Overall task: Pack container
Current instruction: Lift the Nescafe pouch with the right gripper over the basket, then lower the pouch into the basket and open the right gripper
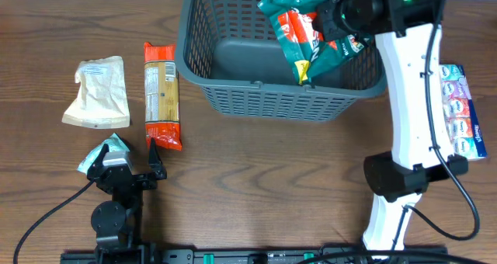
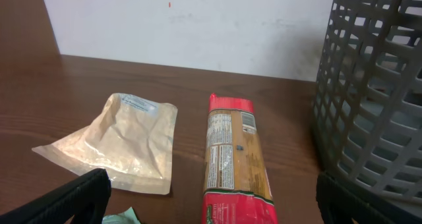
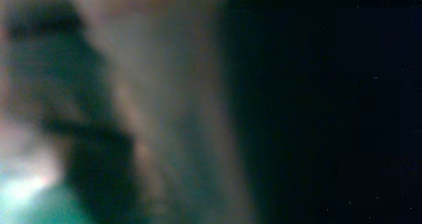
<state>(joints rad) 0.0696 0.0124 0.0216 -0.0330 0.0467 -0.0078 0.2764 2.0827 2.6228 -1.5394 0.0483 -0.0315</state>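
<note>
Filling the right wrist lens at very close range is a blurred teal and pale mass; no detail resolves there, so the overhead view is used for the right arm.

**Step in hand.** Placement of one item. The right tool (image 1: pixel 339 19) is positioned above the far right corner of the container (image 1: pixel 264 101), a dark grey lattice basket standing at the far centre of the surface (image 1: pixel 272 178). A teal snack packet (image 1: pixel 299 27) with a red panel hangs tilted inside the basket outline, its yellow lower corner near the front wall. Whether that corner rests on the basket bottom cannot be told.

**Next move (judgement).** Lower the packet until it is supported, then part the jaws and lift the right arm clear of the rim. Four items are outside the basket, so the task appears to be at an early stage:
- beige pouch (image 1: pixel 99 93), left of the basket;
- orange-red packet (image 1: pixel 161 93), between the pouch and the basket, apart from both;
- small pale-green packet (image 1: pixel 112 146), at the left tool;
- blue-and-white multipack (image 1: pixel 460 109), at the right edge, beyond the right arm.

**Tool state.**
- Right tool: judged to be pinching the teal snack packet at its right edge. The jaws themselves are hidden by the wrist housing, so their gap is not visible.
- Left tool (image 1: pixel 126 167): fingers spread wide, nothing between them. It sits low near the front edge, facing the pouch and the orange-red packet. The pale-green packet lies at its left finger; contact cannot be confirmed.
</note>
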